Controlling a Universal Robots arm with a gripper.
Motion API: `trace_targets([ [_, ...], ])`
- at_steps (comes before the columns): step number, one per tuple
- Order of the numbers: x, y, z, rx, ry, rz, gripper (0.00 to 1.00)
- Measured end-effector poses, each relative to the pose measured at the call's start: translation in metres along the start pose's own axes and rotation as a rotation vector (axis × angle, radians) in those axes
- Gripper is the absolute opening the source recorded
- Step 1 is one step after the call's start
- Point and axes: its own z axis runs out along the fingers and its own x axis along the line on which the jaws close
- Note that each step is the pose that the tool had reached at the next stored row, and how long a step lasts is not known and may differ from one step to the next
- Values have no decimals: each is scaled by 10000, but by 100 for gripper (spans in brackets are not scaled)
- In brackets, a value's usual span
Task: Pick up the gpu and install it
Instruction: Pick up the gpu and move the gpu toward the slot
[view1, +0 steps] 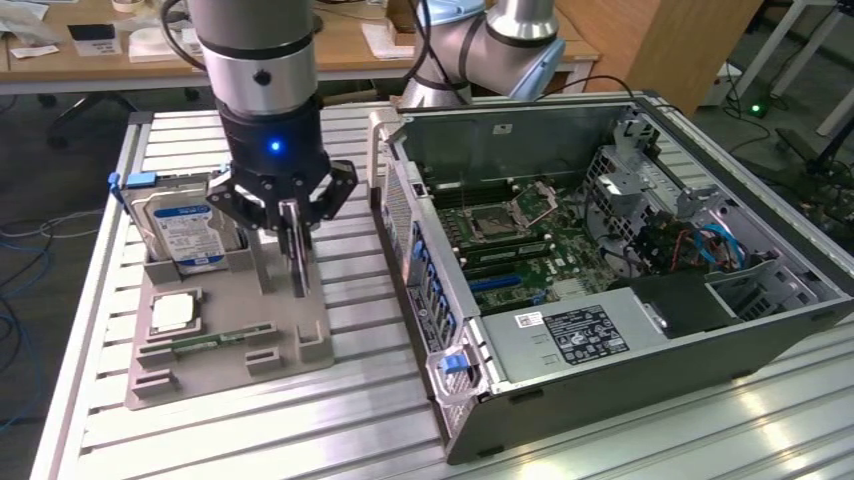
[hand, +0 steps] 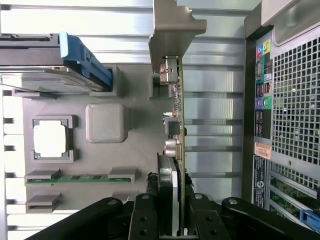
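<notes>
The gpu (view1: 299, 262) is a thin card standing on edge over the grey parts tray (view1: 247, 300), just beside the tray's middle block. My gripper (view1: 288, 222) comes straight down from above and is shut on the card's upper edge. In the wrist view the gpu (hand: 176, 105) runs away from my gripper (hand: 172, 212), with its metal bracket (hand: 175, 25) at the far end and one dark finger on each side. Whether the card's lower edge still touches the tray I cannot tell.
On the tray are a hard drive (view1: 187, 225) with a blue-white label, a square silver chip (view1: 174, 312) and a green memory stick (view1: 214, 342). The open computer case (view1: 747, 330) lies at the exterior view's right, its motherboard (view1: 521, 240) exposed. A ribbed metal table (view1: 267, 430) carries everything.
</notes>
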Motion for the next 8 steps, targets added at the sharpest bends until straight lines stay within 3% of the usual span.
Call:
trace_targets([
  [8,-3,6,-180,0,0,0,28],
])
